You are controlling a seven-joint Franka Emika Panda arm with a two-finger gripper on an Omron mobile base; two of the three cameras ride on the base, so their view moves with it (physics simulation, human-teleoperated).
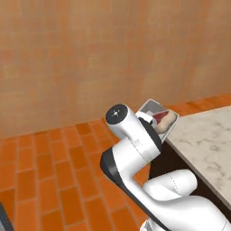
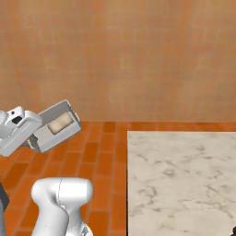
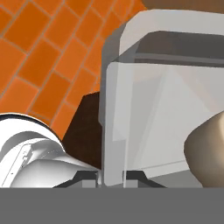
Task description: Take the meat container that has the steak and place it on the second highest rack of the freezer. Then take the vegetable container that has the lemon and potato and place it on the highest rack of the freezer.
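My jaws are clamped on the near wall of the meat container (image 3: 144,109), the clear-walled box I'm carrying. In the left base view the container (image 1: 159,118) sits tilted past my arm's wrist, with the steak (image 1: 163,121) inside it, red with a cream fat side. It hangs in the air over the orange brick floor (image 1: 49,171), just off the corner of the marble counter (image 2: 179,179). Beyond stands the tan wall (image 1: 90,54).

Tan wall (image 1: 90,54), orange brick floor (image 1: 49,171), marble counter (image 2: 179,179).
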